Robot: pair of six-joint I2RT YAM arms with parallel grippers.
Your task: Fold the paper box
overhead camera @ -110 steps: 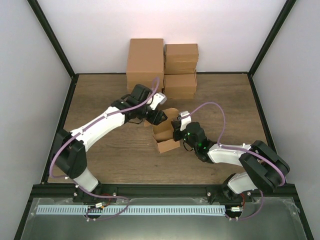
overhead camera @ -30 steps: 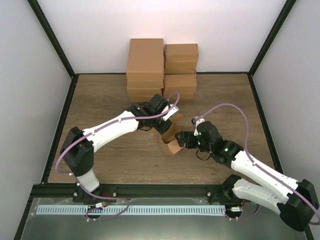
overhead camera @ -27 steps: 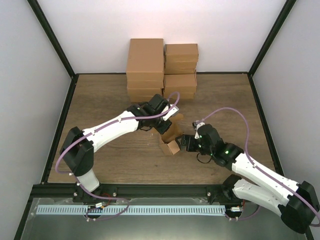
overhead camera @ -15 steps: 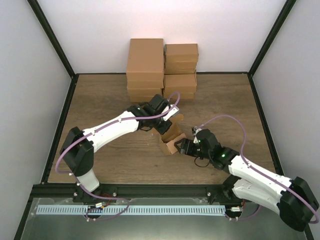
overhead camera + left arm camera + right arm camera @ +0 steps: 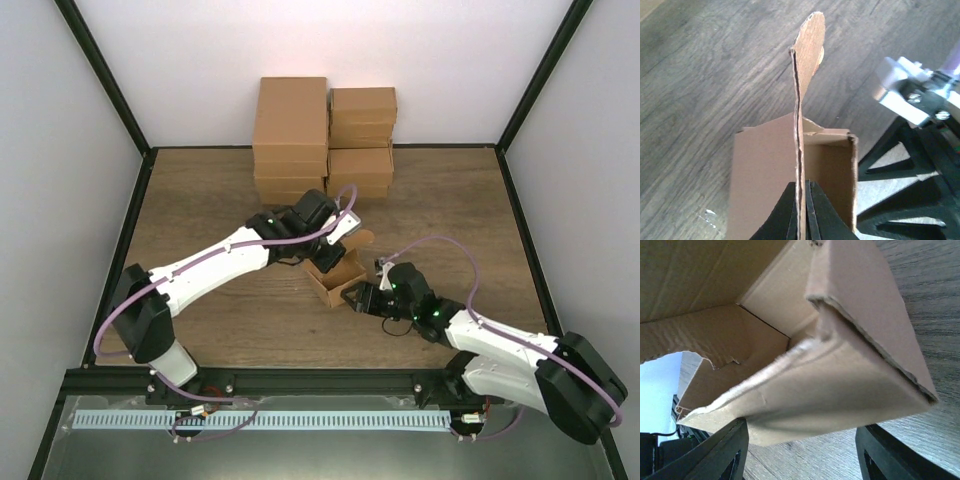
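1. Left claw (image 5: 333, 243). I read it as fully closed. In the left wrist view its two black fingers (image 5: 785, 215) press flat on either face of the upright rounded flap (image 5: 807, 55), with only the card's thickness between them. I judge this pinch to serve two purposes: it holds the flap erect and clear of the cavity, and it anchors the carton against a push from the opposite side.

2. Workpiece. The small brown corrugated cardboard box (image 5: 336, 279) sits on the wood-grain surface (image 5: 200, 200) at centre, between the two claws and open side up. It is well apart from the stacked brown cartons (image 5: 325, 130) at the far edge. The box lies directly ahead of the left claw, which holds it only by the flap.

3. Right claw (image 5: 358, 298). It is spread wide and grips nothing. In the right wrist view its fingers (image 5: 722, 450) stand at either side of the frame, with the box's near lower wall and corner close in front between them. I cannot tell whether either finger touches the card. I judge it is set low at the surface to fold that near side inward against the left claw's hold.
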